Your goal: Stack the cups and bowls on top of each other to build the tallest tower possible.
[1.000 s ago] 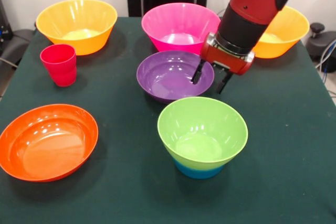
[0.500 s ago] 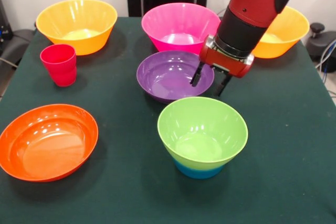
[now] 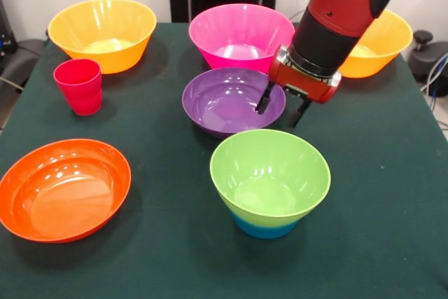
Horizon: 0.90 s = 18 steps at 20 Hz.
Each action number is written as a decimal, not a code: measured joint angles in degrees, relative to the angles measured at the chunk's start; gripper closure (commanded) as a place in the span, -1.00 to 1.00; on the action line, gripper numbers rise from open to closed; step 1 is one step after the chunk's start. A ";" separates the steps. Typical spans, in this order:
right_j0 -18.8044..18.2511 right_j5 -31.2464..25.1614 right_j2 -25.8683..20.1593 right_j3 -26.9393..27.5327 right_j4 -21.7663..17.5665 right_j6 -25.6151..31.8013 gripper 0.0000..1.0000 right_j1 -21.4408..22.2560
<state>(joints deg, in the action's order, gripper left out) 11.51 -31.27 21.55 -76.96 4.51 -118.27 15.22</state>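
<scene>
Over the purple bowl [image 3: 232, 100]: pincer [image 3: 283, 108] open, fingers astride its right rim.
Tower [image 3: 269, 182], lime green on blue base, stands on the tabletop [image 3: 378, 208] just in front; red cup [image 3: 78, 85] far left.

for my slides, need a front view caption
Open claw straddling the purple bowl rim, behind the lime-on-blue tower.

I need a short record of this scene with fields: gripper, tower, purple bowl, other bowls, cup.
gripper: open, its two fingers either side of the purple bowl's rim
tower: lime green bowl nested on a small blue bowl
purple bowl: upright, just behind the tower
other bowls: pink bowl, two yellow-orange bowls, wide orange bowl, all standing apart
cup: red cup upright, alone
</scene>
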 measured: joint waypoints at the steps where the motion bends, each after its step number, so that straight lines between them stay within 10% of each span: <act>1: 0.00 -0.25 0.00 0.05 0.00 0.00 -1.00 0.00; 2: 0.00 -0.61 0.00 0.15 0.00 0.00 -1.00 0.00; 3: 0.00 -0.96 0.00 0.25 0.00 0.00 1.00 0.00; 18: -0.24 -1.31 0.00 0.52 0.00 0.00 1.00 -0.04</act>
<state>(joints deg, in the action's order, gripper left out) 11.27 -32.58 21.55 -76.43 4.51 -118.27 15.19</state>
